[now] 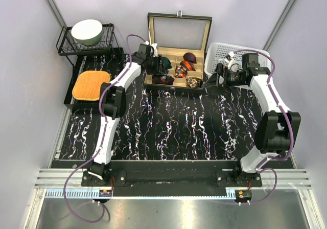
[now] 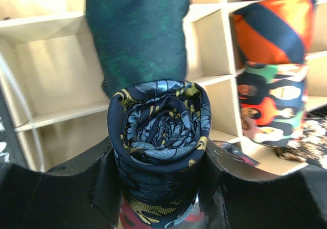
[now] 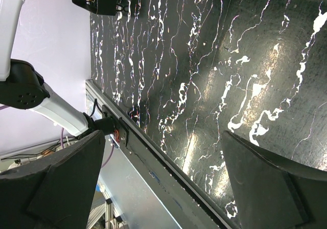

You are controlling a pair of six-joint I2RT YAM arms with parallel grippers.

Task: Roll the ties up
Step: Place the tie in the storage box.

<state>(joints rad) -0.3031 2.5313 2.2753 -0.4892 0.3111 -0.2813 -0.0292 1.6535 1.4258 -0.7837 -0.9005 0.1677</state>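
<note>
Left claw carries a rolled tie at the wooden box on the marbled table (image 1: 168,132).

The box (image 1: 173,87) sits at the far side of the table, its cells partly filled with coiled ties. The right claw (image 3: 163,178) hangs spread wide and empty above bare tabletop. The left claw (image 2: 159,170) is about half open, its jaws pinching the round sides of the navy tie (image 2: 161,121), just in front of the green tie (image 2: 138,35) at the box's left end. The coil's spiral end faces the wrist; its axis runs along the claw's reach, into the box. I'd lower it straight into a free cell and release only once it is seated, so the coil cannot spring loose.
</note>
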